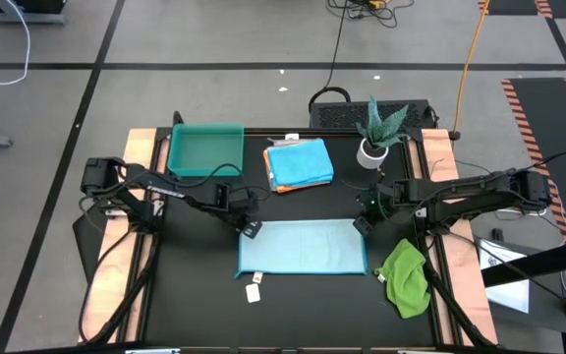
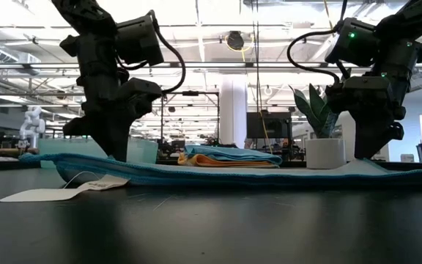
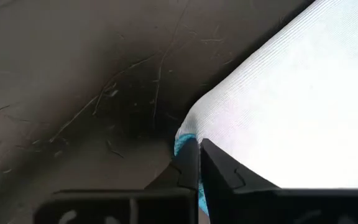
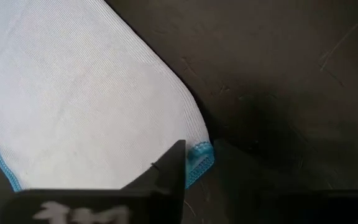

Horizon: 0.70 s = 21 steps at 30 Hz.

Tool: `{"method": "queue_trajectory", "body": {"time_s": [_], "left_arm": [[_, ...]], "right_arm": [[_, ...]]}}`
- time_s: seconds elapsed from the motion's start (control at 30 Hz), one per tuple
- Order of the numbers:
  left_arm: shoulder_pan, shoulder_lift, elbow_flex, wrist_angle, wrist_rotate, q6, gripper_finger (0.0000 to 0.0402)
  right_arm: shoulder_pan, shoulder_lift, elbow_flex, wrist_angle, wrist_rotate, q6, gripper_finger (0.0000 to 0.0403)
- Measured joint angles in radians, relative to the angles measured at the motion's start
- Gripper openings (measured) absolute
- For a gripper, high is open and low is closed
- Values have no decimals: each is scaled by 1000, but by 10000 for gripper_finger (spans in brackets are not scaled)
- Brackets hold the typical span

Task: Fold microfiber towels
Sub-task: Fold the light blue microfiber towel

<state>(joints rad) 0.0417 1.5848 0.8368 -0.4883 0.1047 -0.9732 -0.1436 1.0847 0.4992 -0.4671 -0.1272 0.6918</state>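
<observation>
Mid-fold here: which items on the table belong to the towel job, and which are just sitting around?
Job:
pale blue towel, spread flat
green towel, crumpled
folded towel stack

Lying about:
teal tray
potted plant

A large open robotics lab: ceiling strip lights, floor cables, hazard-striped floor marking

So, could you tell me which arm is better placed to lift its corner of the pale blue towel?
Left, probably: the left gripper is shut on its corner of the pale blue towel; the right gripper straddles its corner, apparently not fully pinched.
</observation>
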Motion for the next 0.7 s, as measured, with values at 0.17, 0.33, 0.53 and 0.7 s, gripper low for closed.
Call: {"method": "queue_trajectory", "body": {"time_s": [0.17,0.33,0.53,0.7], "left_arm": [[-4,0,0,0,-8,-8,19],[-4,0,0,3,-9,-8,5],[-4,0,0,20,-19,-4,13],[-4,0,0,19,-18,3,8]], "right_arm": [[2,0,0,0,0,-8,7],[18,0,0,23,7,-4,3],[35,0,0,39,24,3,1],[35,0,0,17,22,3,1]]}}
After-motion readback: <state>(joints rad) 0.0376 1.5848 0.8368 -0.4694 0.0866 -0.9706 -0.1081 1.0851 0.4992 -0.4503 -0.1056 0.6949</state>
